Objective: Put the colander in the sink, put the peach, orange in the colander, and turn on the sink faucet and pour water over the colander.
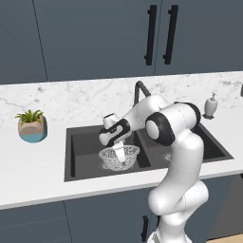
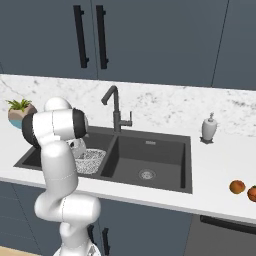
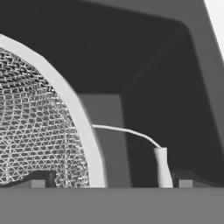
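I am holding my gripper (image 1: pixel 118 151) spread wide over the colander (image 1: pixel 118 158), its jaws astride the rim and side handle and gripping nothing, because the bowl is sitting in the left basin of the sink (image 1: pixel 78 142), where the first step wants it. The peach (image 2: pixel 253 193) and orange (image 2: pixel 237 187) are lying side by side on the counter (image 2: pixel 220 195) well to the right, so I judge fetching them comes next.
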